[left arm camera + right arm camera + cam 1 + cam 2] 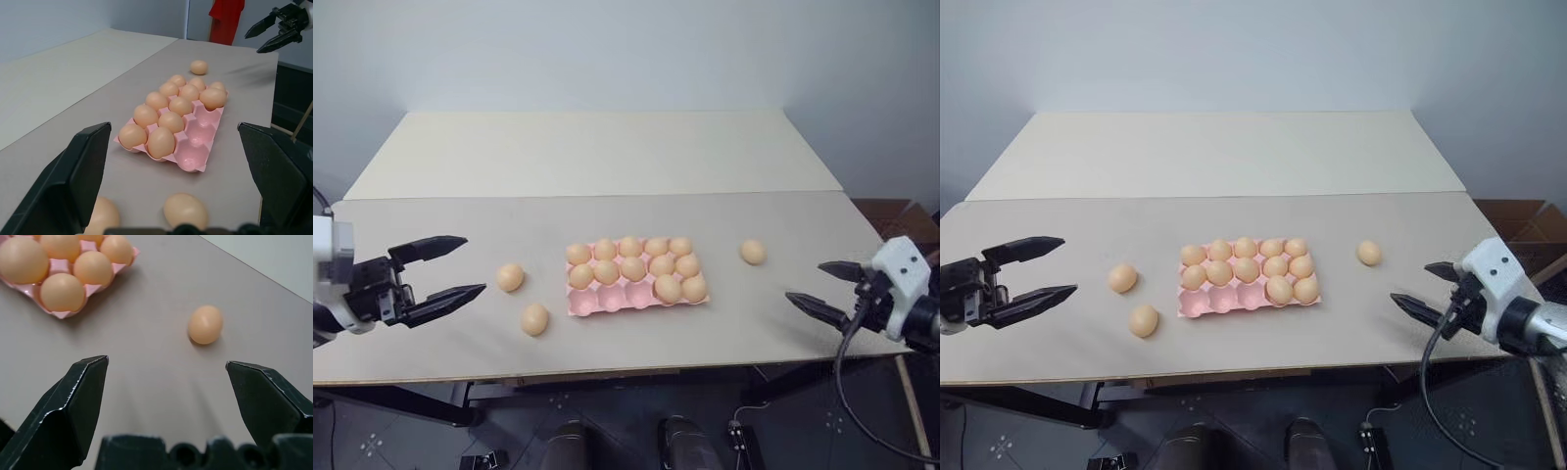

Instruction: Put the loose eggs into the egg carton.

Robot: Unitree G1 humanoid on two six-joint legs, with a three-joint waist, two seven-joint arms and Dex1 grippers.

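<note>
Egg carton [637,298], pink, sits at centre of the head-camera frame on the grey table [803,313]. Twelve eggs are seated in it: the two rear rows are full, and the front row holds two at its right end, with three cups bare at its left.

Three loose eggs lie on the table. The first egg [510,276] lies left of the carton, near but not touching it. The second egg [534,319] is lower left of the carton. The third egg [753,252] is right of the carton, well apart from it.

Left gripper [445,268] at the left edge of the frame: fingers spread wide, nothing between them. Right gripper [824,287] at lower right: fingers likewise spread, empty, with the third egg up and to its left.
</note>
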